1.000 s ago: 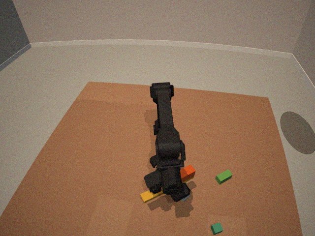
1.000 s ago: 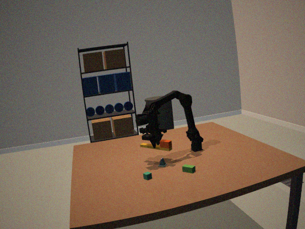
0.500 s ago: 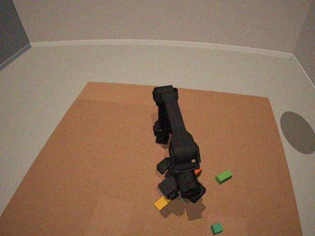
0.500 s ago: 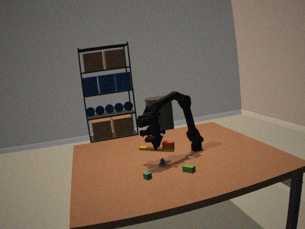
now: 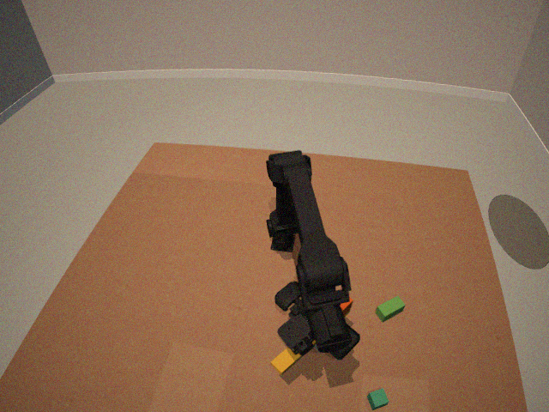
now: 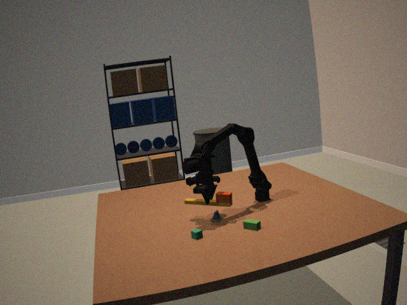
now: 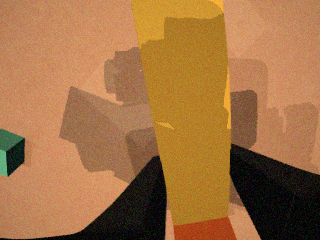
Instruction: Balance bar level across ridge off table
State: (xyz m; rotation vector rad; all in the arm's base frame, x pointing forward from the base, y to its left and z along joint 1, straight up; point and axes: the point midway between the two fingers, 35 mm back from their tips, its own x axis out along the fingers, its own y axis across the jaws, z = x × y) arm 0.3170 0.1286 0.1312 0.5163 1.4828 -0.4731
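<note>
My gripper [image 6: 207,201] [image 7: 194,158] is shut on the yellow bar [image 5: 283,360] [image 6: 191,201] [image 7: 192,100], holding it above the table, close to level in the exterior view. An orange-red block [image 5: 346,305] [image 6: 224,197] [image 7: 205,231] sits on one end of the bar, on the arm-base side of the fingers. The small blue-grey ridge [image 6: 216,216] stands on the table, lower than the bar, with a visible gap between them in the exterior view. The ridge is hidden in the top view and wrist views.
A green block [image 5: 389,309] [image 6: 251,224] lies on the table [image 5: 199,266] [image 6: 147,249]. A small teal cube [image 5: 377,398] [image 6: 196,234] [image 7: 11,152] stands near the front, to the left of the green block in the exterior view. A shelf rack stands behind the table.
</note>
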